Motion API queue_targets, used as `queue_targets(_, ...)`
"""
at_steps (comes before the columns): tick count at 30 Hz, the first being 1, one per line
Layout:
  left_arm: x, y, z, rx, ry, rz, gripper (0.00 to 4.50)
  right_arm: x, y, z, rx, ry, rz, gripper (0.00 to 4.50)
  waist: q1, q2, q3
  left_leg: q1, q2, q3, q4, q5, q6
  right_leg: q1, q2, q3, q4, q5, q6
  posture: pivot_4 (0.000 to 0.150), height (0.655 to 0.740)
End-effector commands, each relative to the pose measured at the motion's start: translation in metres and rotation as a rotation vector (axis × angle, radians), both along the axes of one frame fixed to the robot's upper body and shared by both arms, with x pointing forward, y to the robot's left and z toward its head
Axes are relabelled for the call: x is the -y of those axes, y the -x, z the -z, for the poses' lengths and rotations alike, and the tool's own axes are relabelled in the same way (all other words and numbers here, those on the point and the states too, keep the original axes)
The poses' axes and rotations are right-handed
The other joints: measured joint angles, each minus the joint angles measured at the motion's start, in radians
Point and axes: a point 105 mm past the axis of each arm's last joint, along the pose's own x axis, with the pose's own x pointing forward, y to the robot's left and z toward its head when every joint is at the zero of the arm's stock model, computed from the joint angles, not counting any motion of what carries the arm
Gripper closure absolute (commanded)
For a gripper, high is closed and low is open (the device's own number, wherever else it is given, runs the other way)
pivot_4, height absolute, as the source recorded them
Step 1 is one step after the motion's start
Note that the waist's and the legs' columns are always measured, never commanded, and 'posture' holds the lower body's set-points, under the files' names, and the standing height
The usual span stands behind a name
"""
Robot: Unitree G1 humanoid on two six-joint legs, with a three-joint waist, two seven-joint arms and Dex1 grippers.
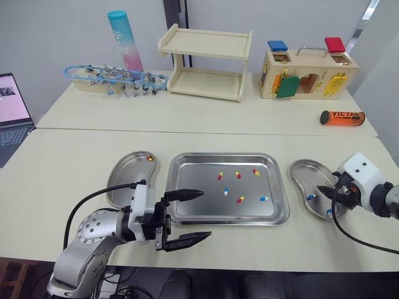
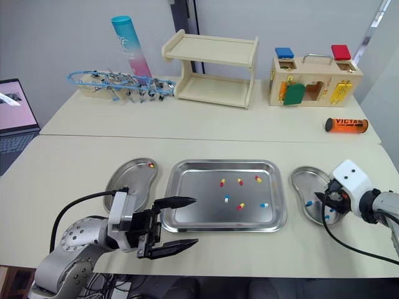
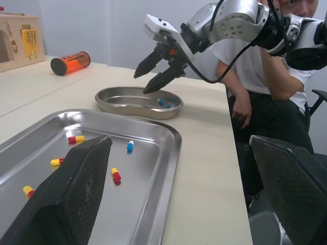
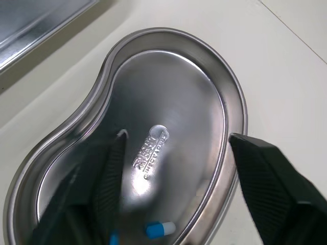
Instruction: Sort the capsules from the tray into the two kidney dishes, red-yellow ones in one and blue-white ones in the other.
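six capsules (image 1: pixel 240 200) lie in the tray (image 1: pixel 199 171), four red-yellow and two blue-white. we see our left hand (image 1: pixel 206 213) spread wide at the tray's near left corner, holding nothing. our right hand (image 3: pixel 141 84) hangs spread over the right dish (image 1: pixel 304 176), where three blue-white capsules (image 4: pixel 160 229) rest; the left dish (image 1: pixel 124 179) holds one red-yellow capsule (image 1: pixel 150 158).
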Motion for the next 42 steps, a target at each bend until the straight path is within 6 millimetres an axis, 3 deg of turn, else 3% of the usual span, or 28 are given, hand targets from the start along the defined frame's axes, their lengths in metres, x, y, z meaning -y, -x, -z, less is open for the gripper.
queue_targets(1,0.004,0.002,-0.007,0.024,0.024,0.002,0.00,-0.004,0.004,-0.021,0.061,-0.004,-0.061,0.02,0.000,0.000,0.000,0.000,0.000,0.000,0.000,0.000,0.000,0.000,0.000,0.000,0.000,0.000,0.000,0.150,0.7400)
queue_targets(6,-0.001,-0.007,-0.009,0.015,0.000,-0.081,0.00,-0.017,0.018,-0.027,0.099,-0.052,-0.200,0.02,0.001,0.000,0.000,0.000,0.000,0.000,0.000,0.000,0.000,0.000,0.000,0.000,0.000,0.000,0.000,0.150,0.7400)
queue_targets(9,-0.018,-0.018,-0.013,-0.013,-0.044,-0.195,0.00,-0.018,0.029,-0.031,0.128,-0.063,-0.309,0.02,0.000,0.000,0.000,0.000,0.000,-0.001,0.000,0.000,0.000,0.001,0.000,-0.001,0.000,0.000,0.000,0.150,0.7400)
queue_targets(11,-0.040,-0.032,-0.022,-0.005,-0.052,-0.327,0.00,-0.010,0.038,-0.032,0.074,-0.080,-0.361,0.02,-0.001,0.000,0.000,0.001,0.000,-0.001,0.000,0.000,0.000,0.002,0.000,0.000,0.000,0.000,0.000,0.150,0.7400)
queue_targets(14,-0.093,-0.056,-0.038,0.043,-0.069,-0.616,0.00,0.009,0.042,-0.037,0.032,-0.052,-0.385,0.02,-0.002,0.000,0.000,0.003,0.000,-0.001,0.000,0.000,0.000,0.004,0.000,-0.001,0.000,0.000,0.000,0.150,0.7400)
queue_targets(17,-0.155,-0.059,-0.046,0.050,-0.107,-0.840,0.00,0.034,0.041,-0.041,0.009,0.028,-0.379,0.02,-0.008,0.000,0.000,0.004,0.000,0.000,0.000,0.000,0.000,0.005,0.000,-0.001,0.000,0.000,0.000,0.150,0.7400)
queue_targets(21,-0.220,-0.046,-0.041,0.027,-0.226,-1.043,0.00,0.063,0.043,-0.039,-0.054,0.078,-0.352,0.02,-0.011,-0.001,0.001,0.004,0.000,0.001,-0.001,0.000,0.000,0.004,0.000,0.000,-0.002,0.000,0.000,0.150,0.7400)
queue_targets(23,-0.261,-0.031,-0.024,-0.033,-0.343,-1.157,0.00,0.082,0.048,-0.031,-0.141,0.100,-0.325,0.02,-0.012,-0.001,0.001,0.004,0.000,0.001,-0.001,0.000,0.000,0.004,0.000,0.000,-0.002,0.000,0.000,0.150,0.7400)
queue_targets(25,-0.281,-0.017,-0.007,-0.078,-0.433,-1.178,0.00,0.093,0.050,-0.025,-0.193,0.118,-0.318,0.02,-0.014,0.000,0.001,0.004,0.000,0.002,-0.002,0.000,0.000,0.004,0.000,0.000,-0.002,0.000,0.000,0.150,0.7400)
queue_targets(32,-0.307,0.016,0.022,-0.162,-0.528,-1.184,0.00,0.107,0.051,-0.022,-0.277,0.110,-0.312,0.02,-0.019,0.000,0.001,0.004,0.001,0.003,-0.002,0.000,0.001,0.003,-0.001,0.000,-0.001,-0.001,0.000,0.150,0.7400)
queue_targets(42,-0.306,0.015,0.026,-0.183,-0.501,-1.172,0.00,0.104,0.047,-0.016,-0.297,0.100,-0.336,0.02,-0.025,0.000,0.001,0.004,0.001,0.004,-0.002,0.000,0.000,0.003,-0.001,0.001,0.000,0.000,0.000,0.150,0.7400)
